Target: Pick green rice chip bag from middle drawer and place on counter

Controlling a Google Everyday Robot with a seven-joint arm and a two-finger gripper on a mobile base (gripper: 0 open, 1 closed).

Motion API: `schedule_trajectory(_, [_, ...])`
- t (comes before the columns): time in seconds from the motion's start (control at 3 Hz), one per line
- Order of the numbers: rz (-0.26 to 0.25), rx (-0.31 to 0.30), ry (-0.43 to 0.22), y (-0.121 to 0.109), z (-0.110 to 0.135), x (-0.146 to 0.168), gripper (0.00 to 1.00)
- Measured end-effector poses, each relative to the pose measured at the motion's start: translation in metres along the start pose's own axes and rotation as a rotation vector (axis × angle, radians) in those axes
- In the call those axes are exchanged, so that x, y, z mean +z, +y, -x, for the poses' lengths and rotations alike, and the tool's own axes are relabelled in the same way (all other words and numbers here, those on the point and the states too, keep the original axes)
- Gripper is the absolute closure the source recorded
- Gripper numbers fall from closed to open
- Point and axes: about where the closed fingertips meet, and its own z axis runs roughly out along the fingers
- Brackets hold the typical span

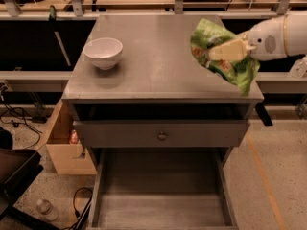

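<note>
Crinkles cover the green rice chip bag (209, 34), light-green foil, at upper right of the frame above the right edge of the counter (158, 68). The gripper (218, 53) appears clamped on it, one cream jaw across its front.

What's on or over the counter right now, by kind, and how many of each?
Bowls: 1, white bowl, left on the counter.
Snack bags: 1, green rice chip bag, held by the gripper over the right side.
Oranges: 1, on the right of the counter, hidden behind the bag.
Total: 3.
</note>
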Motion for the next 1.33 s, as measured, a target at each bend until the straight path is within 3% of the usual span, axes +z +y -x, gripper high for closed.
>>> schedule_trajectory(0.33, [-0.051, -0.012, -0.067, -0.048, 0.065, 0.033, 1.00])
schedule_trajectory(1.0, [-0.057, -0.028, -0.076, -0.050, 0.074, 0.047, 1.00])
schedule_trajectory(1.33, [-0.079, -0.090, -0.100, -0.063, 0.105, 0.074, 1.00])
